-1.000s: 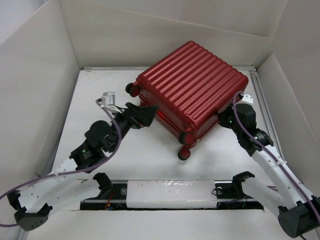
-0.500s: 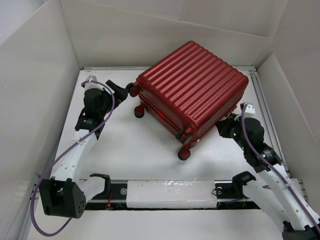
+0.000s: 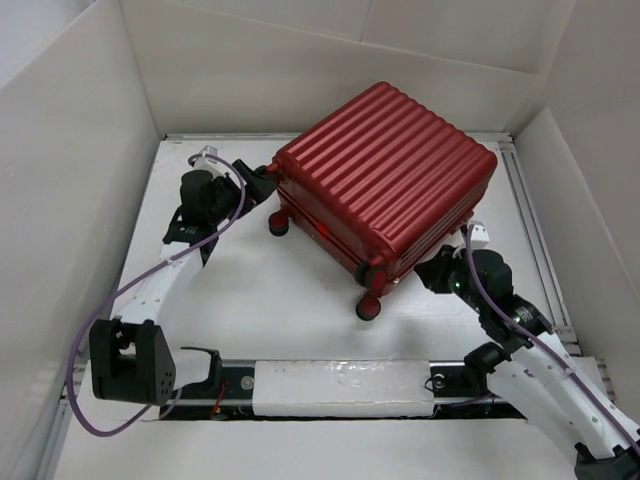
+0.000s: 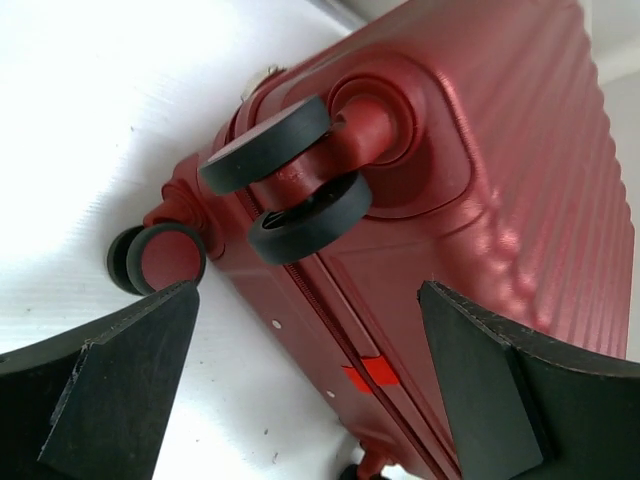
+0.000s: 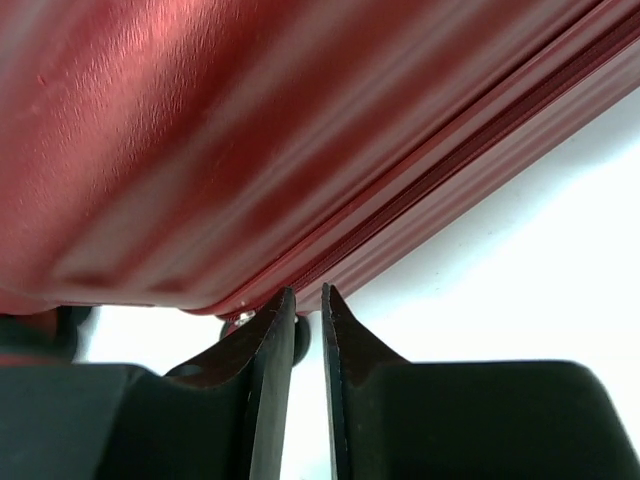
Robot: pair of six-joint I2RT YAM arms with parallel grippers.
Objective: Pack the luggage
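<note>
Red luggage, just beside left gripper

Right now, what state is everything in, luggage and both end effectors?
luggage: closed, zipper shut where visible, lying flat on the table.
left end effector: wide open, facing a corner wheel, holding nothing.
right end effector: slightly open, by the zipper, nothing between the fingers.

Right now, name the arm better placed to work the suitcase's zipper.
Right, probably. The right gripper, barely parted, sits at the zipper of the suitcase; the left gripper gapes wide at the wheels.
</note>
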